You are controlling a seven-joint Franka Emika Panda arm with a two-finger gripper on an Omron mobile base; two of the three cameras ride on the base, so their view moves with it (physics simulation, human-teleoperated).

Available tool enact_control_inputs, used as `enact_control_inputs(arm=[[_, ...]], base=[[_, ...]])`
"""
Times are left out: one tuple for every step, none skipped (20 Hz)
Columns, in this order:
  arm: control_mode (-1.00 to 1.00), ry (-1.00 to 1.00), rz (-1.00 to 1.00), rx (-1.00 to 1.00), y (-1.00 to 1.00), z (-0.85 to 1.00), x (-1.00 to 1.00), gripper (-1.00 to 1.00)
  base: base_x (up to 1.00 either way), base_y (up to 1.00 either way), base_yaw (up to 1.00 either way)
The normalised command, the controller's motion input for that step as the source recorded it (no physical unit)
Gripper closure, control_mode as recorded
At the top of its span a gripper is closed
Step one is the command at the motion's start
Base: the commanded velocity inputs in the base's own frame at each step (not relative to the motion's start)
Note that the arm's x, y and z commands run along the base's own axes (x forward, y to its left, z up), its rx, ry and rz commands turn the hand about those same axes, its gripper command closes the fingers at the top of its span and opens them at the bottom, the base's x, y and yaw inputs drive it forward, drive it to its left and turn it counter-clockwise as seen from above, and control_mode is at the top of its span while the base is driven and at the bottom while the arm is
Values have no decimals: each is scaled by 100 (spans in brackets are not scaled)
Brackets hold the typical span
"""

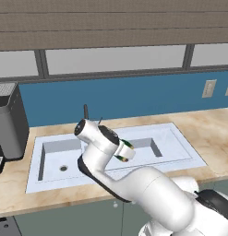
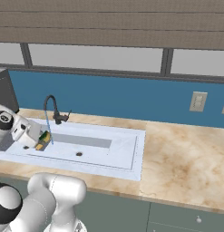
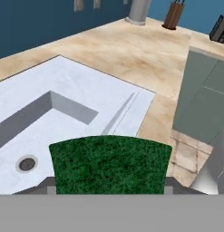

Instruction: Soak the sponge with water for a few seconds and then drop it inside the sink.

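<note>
**A:** One sponge (image 3: 109,164), clamped in the gripper (image 2: 41,141) and held over the sink (image 1: 180,143). Green face toward the hand camera, yellow underside showing from the right base view. It sits over the wider basin, close to the divider between the two basins.

**B:** And the water (image 2: 49,129)?

**A:** Thin pale stream falling from the spout of the black faucet (image 2: 53,108) at the sink's back edge. From the right base view the stream comes down just past the sponge's right side, apparently not touching it. I judge this to be the soaking step.

**B:** How to do it well?

**A:** Move the hand so the stream lands on the sponge and not past it. Keep the grip firm; a wet sponge may slip. When soaking is enough, open the jaws while the sponge hangs over a basin floor, well inside the rim, so it does not land on the tan counter (image 2: 186,158). The drain (image 3: 26,163) lies below and to one side in the hand view, so the drop spot looks safe.

**B:** What can't you make out?

**A:** Fingertips are hidden behind the sponge in the hand view. In the left base view the arm's own elbow covers the faucet base and most of the stream, so contact is judged from one side alone. The coffee machine (image 1: 9,124) at the counter's left end is cut off by the frame. Items at the far counter corner in the hand view are too small to name.
</note>
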Motion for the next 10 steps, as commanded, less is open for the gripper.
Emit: enact_control_inputs(arm=[[-100,13,11,-12,33,-2,0,100],[-100,13,10,-12,34,-6,0,100],[-100,15,10,-14,36,-15,0,100],[-100,13,8,-15,37,-19,0,100],[-100,12,7,-16,39,-21,0,100],[-100,7,4,-17,40,-30,7,100],[-100,3,3,-16,37,-33,7,100],[-100,3,2,-16,36,-31,9,100],[-100,2,0,-16,35,-29,12,100],[-100,0,0,-15,35,-32,14,100]], base=[[0,0,0],[0,0,0],[0,0,0],[0,0,0],[0,0,0],[0,0,0],[0,0,0],[0,0,0],[0,0,0],[0,0,0]])
